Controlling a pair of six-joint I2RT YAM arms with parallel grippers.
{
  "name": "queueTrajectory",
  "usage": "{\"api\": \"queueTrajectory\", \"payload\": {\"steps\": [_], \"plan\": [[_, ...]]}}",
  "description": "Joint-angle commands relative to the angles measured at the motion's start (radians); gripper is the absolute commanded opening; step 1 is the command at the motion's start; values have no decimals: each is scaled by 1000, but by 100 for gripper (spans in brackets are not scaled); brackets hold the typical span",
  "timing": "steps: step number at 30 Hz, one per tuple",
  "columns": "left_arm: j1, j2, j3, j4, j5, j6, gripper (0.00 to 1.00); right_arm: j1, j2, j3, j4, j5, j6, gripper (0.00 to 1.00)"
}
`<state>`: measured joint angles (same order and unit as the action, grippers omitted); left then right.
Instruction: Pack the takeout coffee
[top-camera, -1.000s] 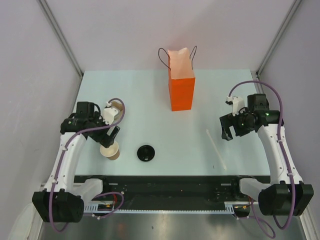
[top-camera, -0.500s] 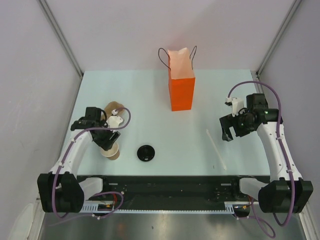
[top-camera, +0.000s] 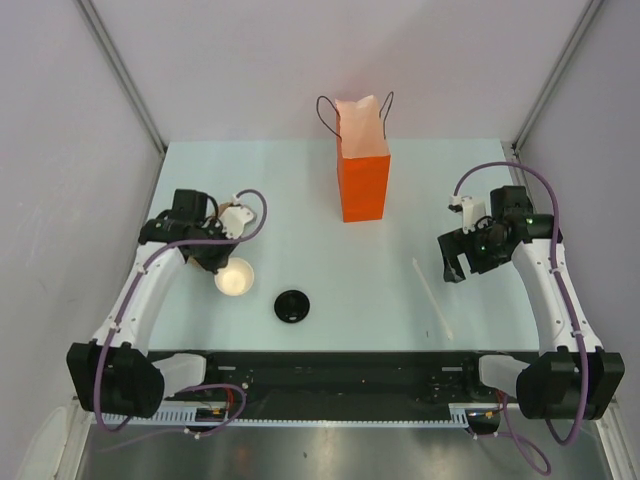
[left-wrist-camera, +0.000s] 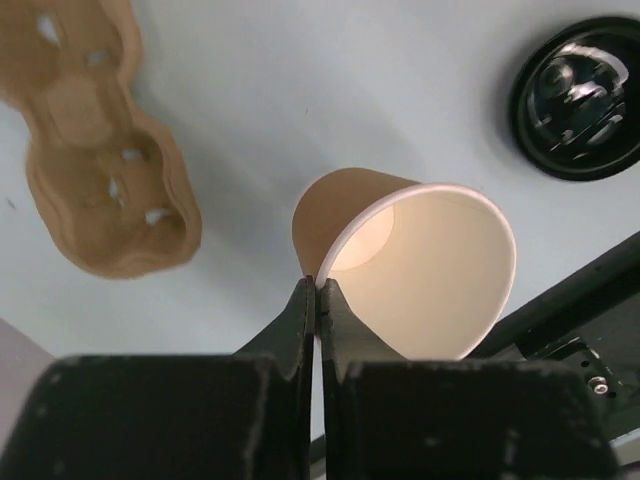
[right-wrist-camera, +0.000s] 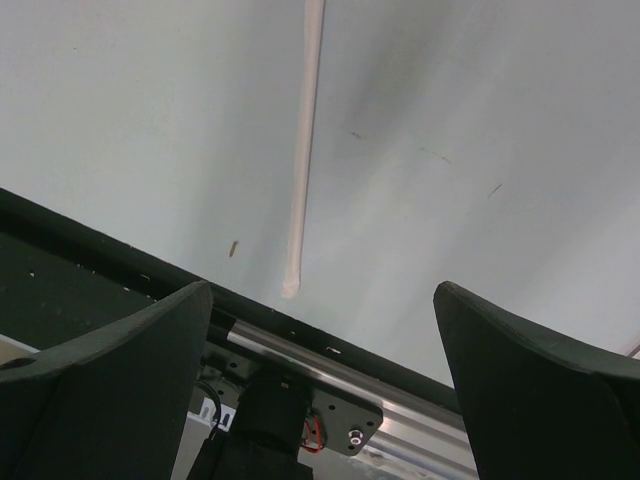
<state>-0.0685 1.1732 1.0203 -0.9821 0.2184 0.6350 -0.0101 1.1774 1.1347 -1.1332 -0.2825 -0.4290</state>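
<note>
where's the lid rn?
In the top view the black lid lies flat on the table, left of centre near the front edge, just right of the paper cup and apart from it.

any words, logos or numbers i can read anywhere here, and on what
No readable text in any view.
The paper cup, black lid, orange bag, cardboard carrier and thin pale stick show no print on the sides in view.
</note>
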Motion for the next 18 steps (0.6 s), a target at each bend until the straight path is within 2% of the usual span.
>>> {"api": "queueTrajectory", "payload": {"steps": [1, 6, 12, 18], "plan": [[-125, 54, 162, -61, 82, -92, 0, 1, -1, 39, -14, -15, -13, 100], [-308, 146, 329, -76, 110, -188, 0, -11, -10, 39, -25, -21, -19, 100], [-508, 272, 388, 11, 133, -302, 0, -28, -12, 39, -45, -30, -25, 100], [-586, 385, 374, 118, 183, -391, 0, -39, -13, 39, -51, -47, -22, 100]]}}
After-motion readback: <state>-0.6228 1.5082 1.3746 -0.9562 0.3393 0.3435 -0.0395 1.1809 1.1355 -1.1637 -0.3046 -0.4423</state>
